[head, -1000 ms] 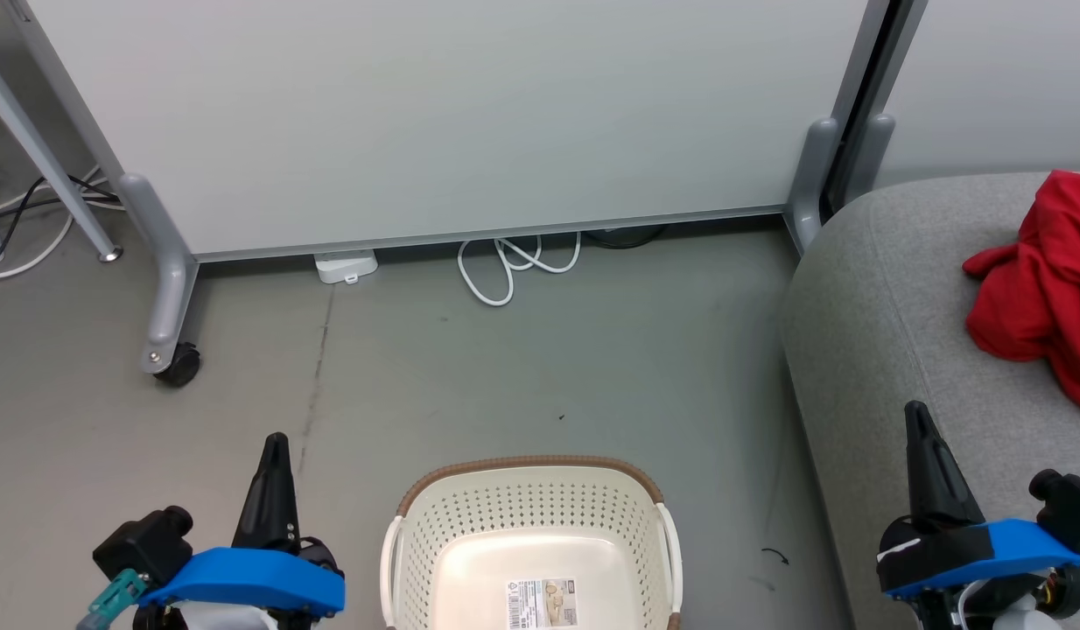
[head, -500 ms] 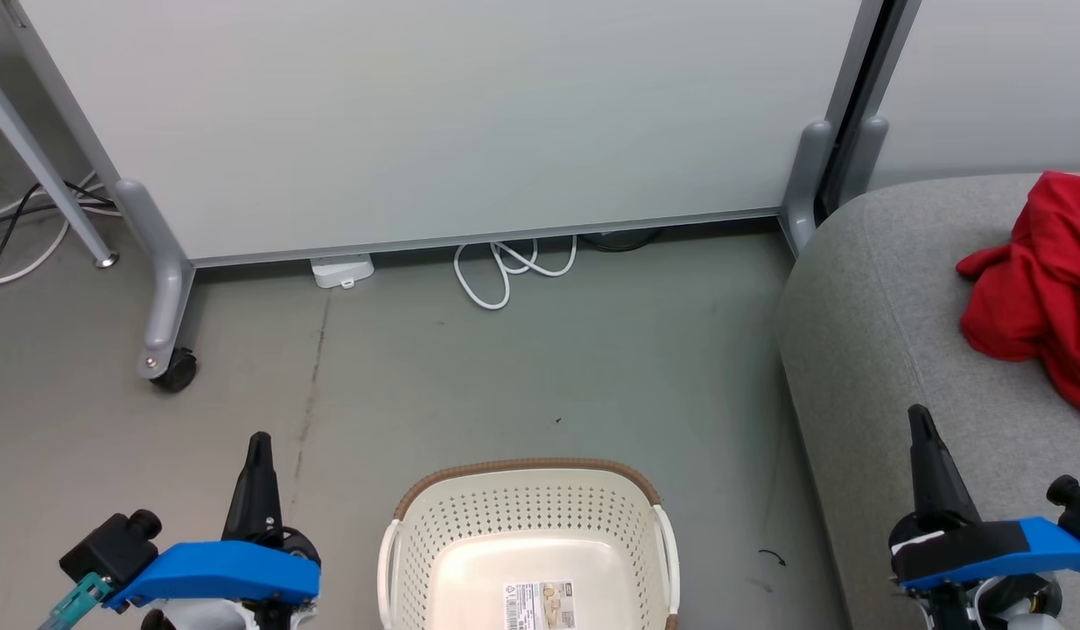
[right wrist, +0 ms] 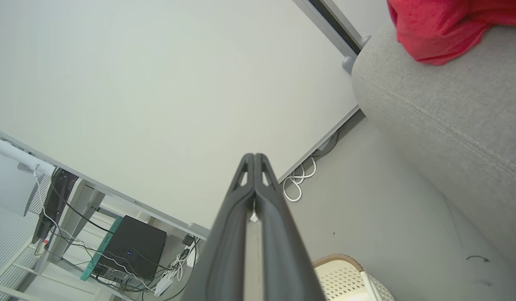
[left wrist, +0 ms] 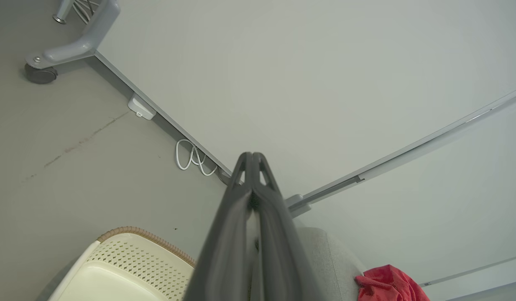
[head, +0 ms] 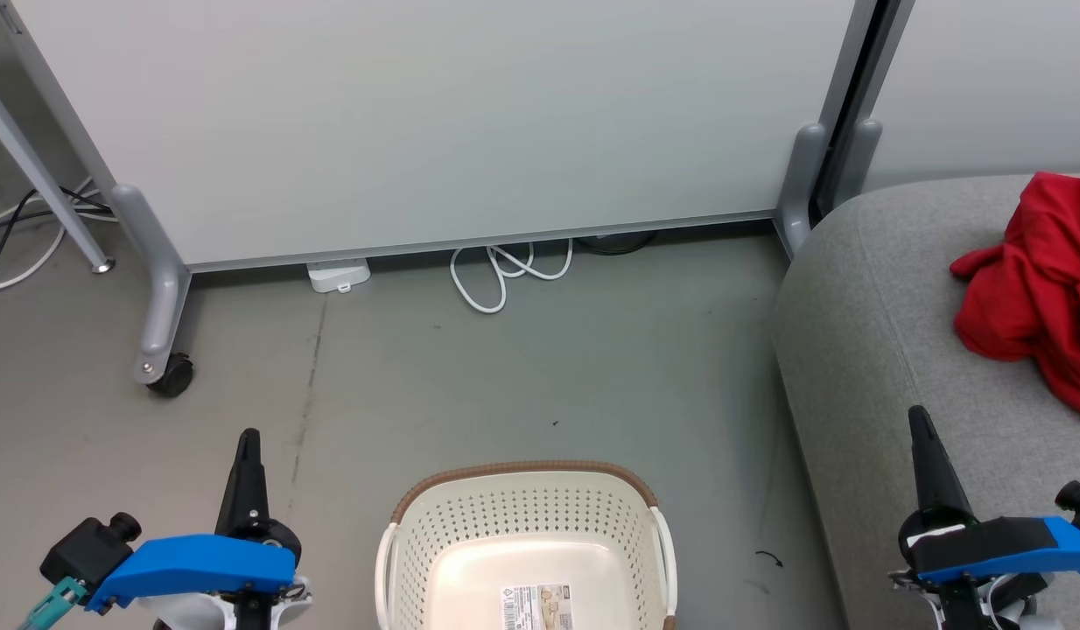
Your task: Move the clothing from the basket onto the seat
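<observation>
You've got L jaws, R jaws both pinched tight, empty. Red clothing (head: 1034, 297) on seat (head: 855, 367); basket (head: 522, 512) on floor (head: 505, 376).

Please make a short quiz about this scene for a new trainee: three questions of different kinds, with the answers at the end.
1. Where does the red clothing lie?
2. What shows on the visible bottom of the basket? A) a label sticker B) a red sock C) a blue towel
3. True or false: the left hand and the right hand are both shut and hold nothing.
Key: 1. On the grey seat, to the right of the basket. 2. A. 3. True.
</observation>
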Robot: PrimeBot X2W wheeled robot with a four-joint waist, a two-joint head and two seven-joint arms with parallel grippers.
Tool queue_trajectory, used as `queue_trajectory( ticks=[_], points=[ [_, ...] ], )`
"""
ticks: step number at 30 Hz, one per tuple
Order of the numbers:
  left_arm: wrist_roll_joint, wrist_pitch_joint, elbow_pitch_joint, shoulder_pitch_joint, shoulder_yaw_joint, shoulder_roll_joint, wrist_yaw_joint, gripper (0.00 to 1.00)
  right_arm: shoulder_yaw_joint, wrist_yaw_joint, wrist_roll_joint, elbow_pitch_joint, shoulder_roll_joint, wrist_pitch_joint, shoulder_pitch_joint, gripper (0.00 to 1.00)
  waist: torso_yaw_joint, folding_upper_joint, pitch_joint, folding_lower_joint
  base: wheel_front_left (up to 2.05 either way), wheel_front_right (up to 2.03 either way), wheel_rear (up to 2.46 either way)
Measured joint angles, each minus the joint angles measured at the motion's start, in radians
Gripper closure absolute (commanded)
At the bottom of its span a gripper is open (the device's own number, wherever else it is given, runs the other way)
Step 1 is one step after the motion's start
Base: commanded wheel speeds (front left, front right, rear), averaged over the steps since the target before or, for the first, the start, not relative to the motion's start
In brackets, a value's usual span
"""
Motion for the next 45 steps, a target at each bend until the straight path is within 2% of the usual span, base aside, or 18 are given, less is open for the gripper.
queue_trajectory(
  ticks=[21, 45],
  points=[
    [-0.222, 0.055, -0.012, -0.012, 0.031, 0.0, -0.004, 1.0, -0.002, 0.0, 0.245, 0.0, -0.001, 0.054, -0.005, 1.0, -0.009, 0.0, -0.008, 0.0, 0.0, 0.0, 0.0],
    [-0.43, 0.109, -0.023, -0.018, 0.061, 0.0, -0.007, 1.0, -0.005, 0.0, 0.474, 0.001, -0.002, 0.108, -0.012, 1.0, -0.02, 0.0, -0.017, 0.0, 0.0, 0.0, 0.0]
  ],
)
